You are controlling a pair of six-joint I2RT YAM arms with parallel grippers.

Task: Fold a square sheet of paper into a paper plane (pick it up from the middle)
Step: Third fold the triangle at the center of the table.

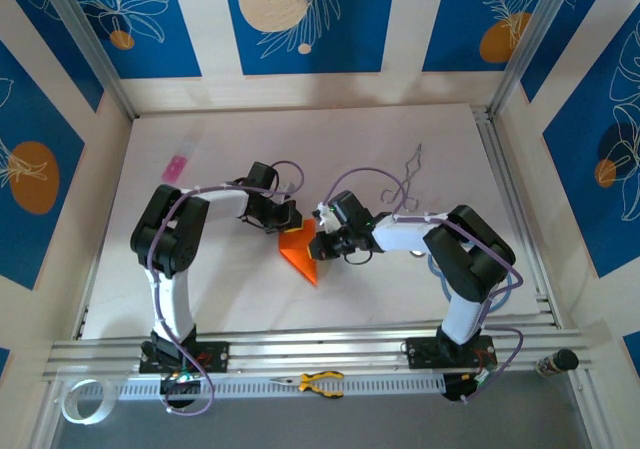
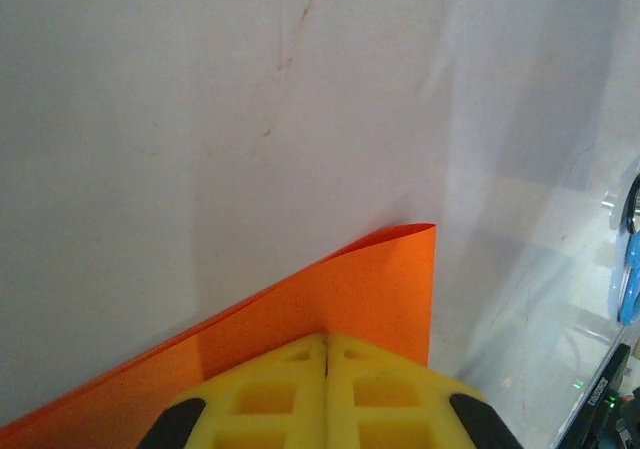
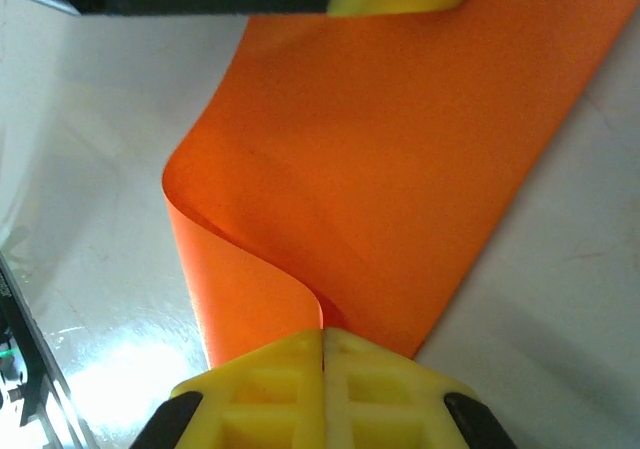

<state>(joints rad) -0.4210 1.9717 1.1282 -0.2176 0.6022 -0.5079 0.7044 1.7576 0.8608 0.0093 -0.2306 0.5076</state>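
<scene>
The white table (image 1: 400,139) is the biggest thing. The left arm (image 1: 170,249) and the right arm (image 1: 465,259) lean in to its middle. Between them is the orange paper (image 1: 298,253), bent in a curl. The left gripper (image 2: 326,341) is squeezed tight on 1 edge of it. The right gripper (image 3: 322,334) is squeezed tight on the other edge. Yellow pliers (image 1: 320,381) lie near the arm bases. A small pink thing (image 1: 175,167) lies far left.
</scene>
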